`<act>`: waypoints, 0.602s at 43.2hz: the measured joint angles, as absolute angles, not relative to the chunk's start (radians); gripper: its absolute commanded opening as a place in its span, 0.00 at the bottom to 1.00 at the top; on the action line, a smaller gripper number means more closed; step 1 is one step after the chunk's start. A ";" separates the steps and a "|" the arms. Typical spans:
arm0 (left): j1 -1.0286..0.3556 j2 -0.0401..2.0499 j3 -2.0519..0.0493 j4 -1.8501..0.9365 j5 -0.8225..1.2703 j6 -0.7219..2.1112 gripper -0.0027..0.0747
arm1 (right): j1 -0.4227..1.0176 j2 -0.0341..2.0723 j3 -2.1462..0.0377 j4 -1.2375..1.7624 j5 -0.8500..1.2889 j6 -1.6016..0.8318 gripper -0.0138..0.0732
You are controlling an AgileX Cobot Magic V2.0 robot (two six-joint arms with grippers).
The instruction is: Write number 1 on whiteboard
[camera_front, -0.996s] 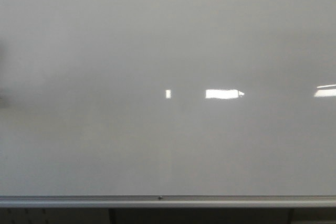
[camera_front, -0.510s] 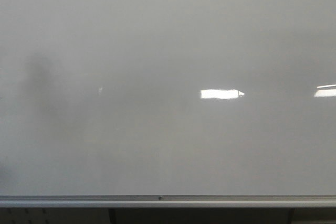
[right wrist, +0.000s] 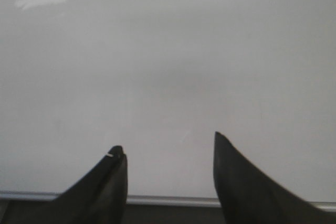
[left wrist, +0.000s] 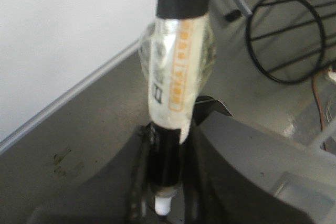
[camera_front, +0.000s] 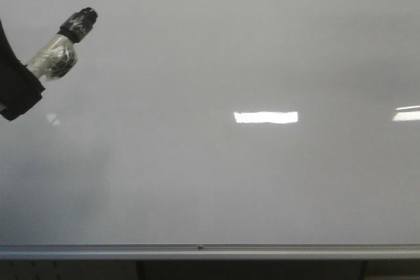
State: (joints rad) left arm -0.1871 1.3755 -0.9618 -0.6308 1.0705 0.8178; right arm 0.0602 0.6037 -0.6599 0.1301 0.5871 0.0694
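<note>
One view at a time, starting at the front: looking straight at the whiteboard [camera_front: 216, 181], glossy pale grey, spreading across nearly everything, with a silver frame strip [camera_front: 210, 251] running along its lower edge. Seeing the left gripper [camera_front: 18, 86] poking in at the left edge as a dark shape, gripping a marker [camera_front: 62, 47] wrapped in clear tape, black end slanting up and to the right in front of the board. Not being able to tell whether that end is touching the surface. Noticing bright reflections [camera_front: 266, 117] glaring right of the middle.

Moving to the left wrist view: watching the dark fingers [left wrist: 231, 150] clenching on the marker's black barrel, one on each side. Reading orange print on the taped label, too blurred to make out. Catching a small white nub [left wrist: 163, 204] sticking out at the barrel's near end. Finding the board beyond, its strip crossing aslant, and black wire loops [left wrist: 294, 35] lying on a grey floor [left wrist: 79, 145].

Ending with the right wrist view: seeing the right gripper [right wrist: 168, 142] facing the board, fingers standing well apart, released, grasping nothing.
</note>
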 measured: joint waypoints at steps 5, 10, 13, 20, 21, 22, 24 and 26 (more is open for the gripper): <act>-0.270 1.375 -0.975 -0.647 1.146 0.896 0.01 | 0.101 0.717 -0.739 0.246 0.665 -0.054 0.63; -0.371 1.375 -0.979 -0.652 1.198 0.950 0.01 | 0.135 0.824 -0.842 0.411 0.770 -0.239 0.63; -0.418 1.375 -0.979 -0.654 1.209 0.964 0.01 | 0.141 0.882 -0.897 0.522 0.859 -0.348 0.63; -0.485 1.375 -0.979 -0.654 1.213 0.971 0.01 | 0.141 1.012 -0.973 0.823 1.074 -0.597 0.63; -0.492 1.375 -0.979 -0.654 1.213 0.971 0.01 | 0.141 1.027 -0.974 0.854 1.097 -0.622 0.63; -0.497 1.375 -0.979 -0.654 1.213 0.971 0.01 | 0.141 1.041 -0.977 0.892 1.126 -0.652 0.63; -0.504 1.375 -0.979 -0.654 1.213 0.972 0.01 | 0.142 1.074 -0.978 0.946 1.173 -0.694 0.63; -0.508 1.375 -0.979 -0.655 1.213 0.972 0.01 | 0.144 1.107 -0.978 0.982 1.199 -0.722 0.63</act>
State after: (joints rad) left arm -0.5080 1.3755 -0.9791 -0.6547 1.2127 0.9722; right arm 0.1435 1.1073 -0.9776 0.9824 1.1989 -0.7216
